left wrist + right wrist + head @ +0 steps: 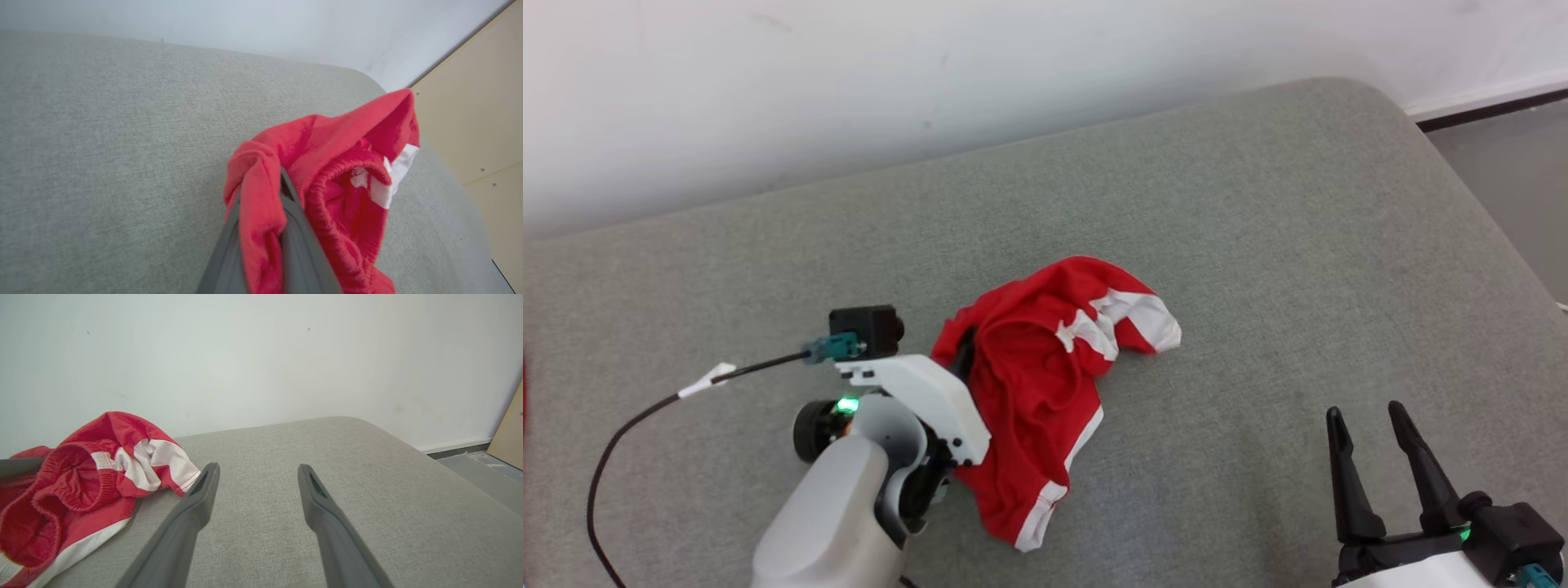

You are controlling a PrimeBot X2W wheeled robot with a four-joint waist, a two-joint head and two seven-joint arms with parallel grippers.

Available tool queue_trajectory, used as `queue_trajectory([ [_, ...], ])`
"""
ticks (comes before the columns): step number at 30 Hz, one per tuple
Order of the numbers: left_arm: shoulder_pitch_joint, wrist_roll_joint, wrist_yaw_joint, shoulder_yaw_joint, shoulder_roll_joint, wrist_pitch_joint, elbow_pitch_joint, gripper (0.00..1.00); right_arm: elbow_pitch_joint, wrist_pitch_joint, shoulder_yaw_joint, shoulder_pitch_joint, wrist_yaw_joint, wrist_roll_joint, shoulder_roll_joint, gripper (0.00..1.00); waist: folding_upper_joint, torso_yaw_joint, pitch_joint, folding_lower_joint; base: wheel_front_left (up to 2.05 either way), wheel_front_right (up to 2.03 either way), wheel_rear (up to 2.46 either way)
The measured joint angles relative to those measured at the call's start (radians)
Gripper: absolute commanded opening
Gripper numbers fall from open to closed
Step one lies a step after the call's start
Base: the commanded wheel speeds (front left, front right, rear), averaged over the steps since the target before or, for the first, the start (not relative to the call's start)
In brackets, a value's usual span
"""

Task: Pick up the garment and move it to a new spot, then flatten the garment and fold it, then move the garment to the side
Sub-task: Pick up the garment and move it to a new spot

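My left gripper (261,188) is clamped narrow on a fold of the red garment (1029,384). In the left wrist view the cloth is bunched between the two fingers (302,245) and spills over them. My right gripper (1365,416) stands with its fingers spread wide and holds nothing. It hangs over bare fabric near the front right of the grey cushion (1258,245), well apart from the cloth.

The garment is a rumpled heap around the middle of the cushion, a little toward the front edge. Its elastic waistband is turned open and the white-trimmed leg points toward the right edge. Most of it looks to rest on the cushion, with only the pinched part raised.

As I judge it, the grip is the weak point. I seem to hold one gathered fold near the waistband, and a quick lift could pull it out of my fingers. The loose cloth draped over them could also wrap and cling when I let go at the new spot, dragging the garment along with me. If I carry it low, the hanging part will rub on the coarse cushion and twist further, which makes flattening harder. The black cable (629,425) loops out from my left wrist camera and could snag on a wide swing. The rounded right corner drops to the floor, so a release near it risks a slide off.
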Motion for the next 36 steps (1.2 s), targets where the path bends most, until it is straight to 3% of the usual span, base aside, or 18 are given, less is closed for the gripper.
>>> queue_trajectory([
  [4,-0.012,-0.008,-0.001,0.022,0.002,-0.052,0.111,0.00,0.006,0.000,0.016,0.000,0.000,-0.004,0.001,1.00,0.0000,0.014,-0.019,0.0000,0.00,0.00,0.00],
  [5,-0.015,-0.007,0.008,0.027,0.004,-0.072,0.134,0.08,0.007,0.000,0.018,0.001,0.000,-0.006,0.001,1.00,-0.0001,0.016,-0.025,0.0000,0.00,0.00,0.00],
  [7,-0.020,-0.001,0.011,0.027,0.007,-0.108,0.178,0.44,0.010,0.000,0.019,0.004,0.000,-0.007,0.000,1.00,-0.0001,0.023,-0.036,0.0000,0.00,0.00,0.00],
  [8,-0.021,0.001,0.008,0.025,0.006,-0.123,0.195,0.79,0.012,0.000,0.018,0.008,0.000,-0.009,-0.002,1.00,0.0000,0.027,-0.042,0.0001,0.00,0.00,0.00],
  [9,-0.021,0.001,0.005,0.023,0.005,-0.135,0.212,1.00,0.012,0.000,0.018,0.013,0.000,-0.010,-0.003,1.00,0.0000,0.031,-0.048,0.0000,0.00,0.00,0.00],
  [17,-0.020,0.055,-0.003,-0.029,-0.001,-0.262,0.270,1.00,0.014,0.000,0.011,0.040,0.000,-0.013,-0.011,1.00,0.0000,0.066,-0.092,0.0000,0.00,0.00,0.00],
  [22,0.003,0.080,0.012,-0.042,0.002,-0.326,0.236,1.00,0.007,0.000,-0.012,0.058,0.000,-0.016,-0.015,1.00,-0.0001,0.096,-0.117,0.0000,0.00,0.00,0.00],
  [29,0.112,0.150,0.055,-0.051,0.040,-0.363,0.073,1.00,-0.009,0.000,-0.052,0.083,0.000,-0.025,-0.026,1.00,-0.0001,0.149,-0.149,0.0000,0.00,0.00,0.00],
  [36,0.331,0.262,0.114,0.007,0.090,-0.366,-0.216,1.00,-0.021,0.000,-0.076,0.103,0.000,-0.047,-0.043,1.00,-0.0001,0.190,-0.174,0.0000,0.00,0.00,0.00],
])
